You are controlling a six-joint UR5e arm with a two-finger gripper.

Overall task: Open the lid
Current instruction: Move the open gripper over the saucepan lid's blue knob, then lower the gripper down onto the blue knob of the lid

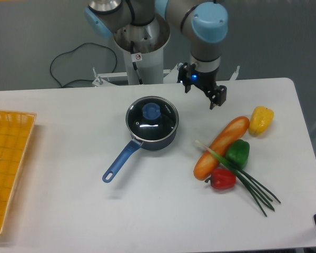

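The round clear glass lid sits on the dark blue saucepan, left of the seemingly open, empty gripper.

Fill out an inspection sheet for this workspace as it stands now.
Surface: white table, no spills seen.
Job's things: glass lid with blue knob sits closed on the blue saucepan; handle points toward the front left.
Clutter: bread roll, yellow pepper, green pepper, red pepper and green onions grouped at the right; yellow basket at the left edge.
Grippers: gripper hangs to the right of the saucepan, empty, fingers apart.
Cables: black cable loops on the floor behind the table.
Surroundings: arm base behind the table, grey floor.
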